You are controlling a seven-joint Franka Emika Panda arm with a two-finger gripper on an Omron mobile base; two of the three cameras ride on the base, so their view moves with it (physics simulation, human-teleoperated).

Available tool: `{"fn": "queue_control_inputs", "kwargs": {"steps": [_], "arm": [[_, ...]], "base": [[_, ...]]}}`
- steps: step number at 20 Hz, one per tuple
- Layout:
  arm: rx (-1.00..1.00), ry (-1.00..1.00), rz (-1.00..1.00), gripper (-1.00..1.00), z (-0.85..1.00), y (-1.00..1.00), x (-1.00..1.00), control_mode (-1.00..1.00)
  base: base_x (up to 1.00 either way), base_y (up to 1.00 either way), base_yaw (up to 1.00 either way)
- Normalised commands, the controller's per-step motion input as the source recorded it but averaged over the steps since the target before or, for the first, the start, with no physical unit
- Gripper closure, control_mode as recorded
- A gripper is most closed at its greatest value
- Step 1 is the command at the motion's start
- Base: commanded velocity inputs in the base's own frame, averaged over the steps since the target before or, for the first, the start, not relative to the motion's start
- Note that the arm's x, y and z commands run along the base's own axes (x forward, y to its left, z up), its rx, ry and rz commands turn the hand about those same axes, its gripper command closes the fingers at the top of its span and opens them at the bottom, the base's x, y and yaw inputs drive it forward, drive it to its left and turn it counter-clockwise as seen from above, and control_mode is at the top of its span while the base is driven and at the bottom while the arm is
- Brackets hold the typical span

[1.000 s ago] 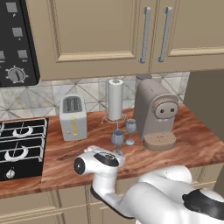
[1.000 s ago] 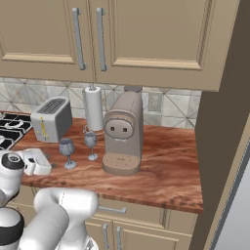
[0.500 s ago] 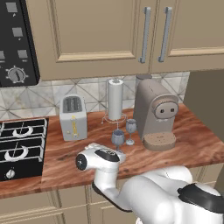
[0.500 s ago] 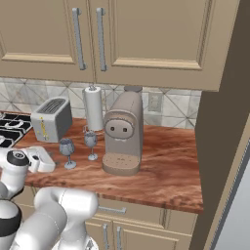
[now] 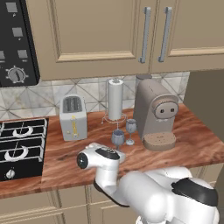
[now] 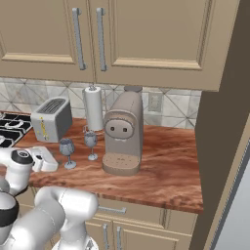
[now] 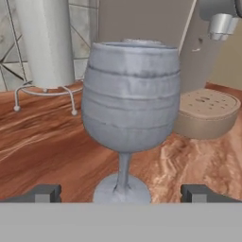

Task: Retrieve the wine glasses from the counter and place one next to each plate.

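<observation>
Closer in than a second ago, gripper open, fingers flanking the near wine glass on the counter. Second glass beside it. Nothing lifted; both placements remain.

We find no readable text, brand, number or sign anywhere. The dark control panel at the upper left above the stove carries small pale squares and a dial, yet we cannot read any markings on them.
</observation>
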Motion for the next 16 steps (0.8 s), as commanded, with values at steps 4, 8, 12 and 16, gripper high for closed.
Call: {"fn": "queue_control_inputs", "kwargs": {"steps": [4,8,12,16], "arm": [[0.0,0.0,0.0,-1.0,-0.04,0.0,0.23,-1.0],[0.0,0.0,0.0,-1.0,-0.01,0.0,0.13,-1.0],[0.0,0.0,0.0,-1.0,0.0,-0.08,0.02,-1.0],[0.0,0.0,0.0,-1.0,-0.03,-0.05,0.0,-1.0]], "base": [[0.0,0.0,0.0],[0.0,0.0,0.0],[0.0,0.0,0.0],[0.0,0.0,0.0]]}}
